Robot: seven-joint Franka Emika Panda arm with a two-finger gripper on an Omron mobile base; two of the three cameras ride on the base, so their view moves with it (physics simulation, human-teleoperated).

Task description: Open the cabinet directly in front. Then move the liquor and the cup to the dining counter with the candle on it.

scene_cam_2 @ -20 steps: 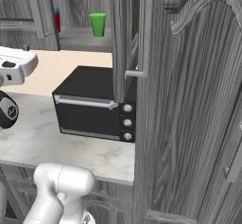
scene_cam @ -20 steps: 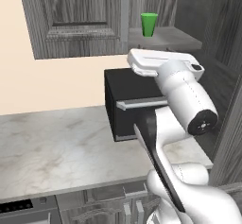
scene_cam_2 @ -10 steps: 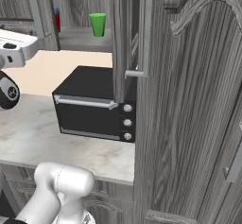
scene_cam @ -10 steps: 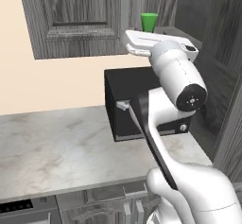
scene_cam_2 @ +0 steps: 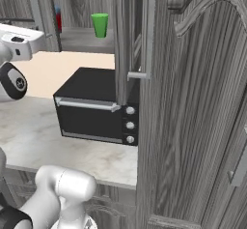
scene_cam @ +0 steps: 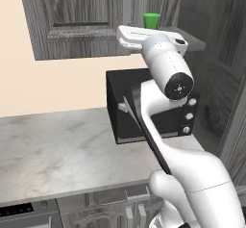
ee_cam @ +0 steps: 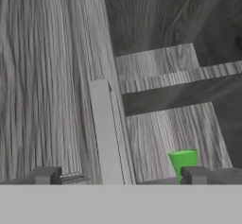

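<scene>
The cabinet's left door stands shut, while its right door is swung out, seen edge-on with its silver bar handle. On the bared shelf stands the green cup. Left of it a sliver of the liquor shows, blue over red, mostly hidden by the door frame. My gripper is open at shelf height, facing the shut door's bar handle. The cup sits just beyond my right fingertip. The cup rises behind my hand.
A black microwave box stands on the marble counter under the cabinet. A tall wood-grain panel closes off the right side. The arm's elbow hangs in front of the microwave.
The hand has risen from just above the microwave to shelf level and shifted a little left, closer to the cabinet. Cup, bottle and doors have not moved.
</scene>
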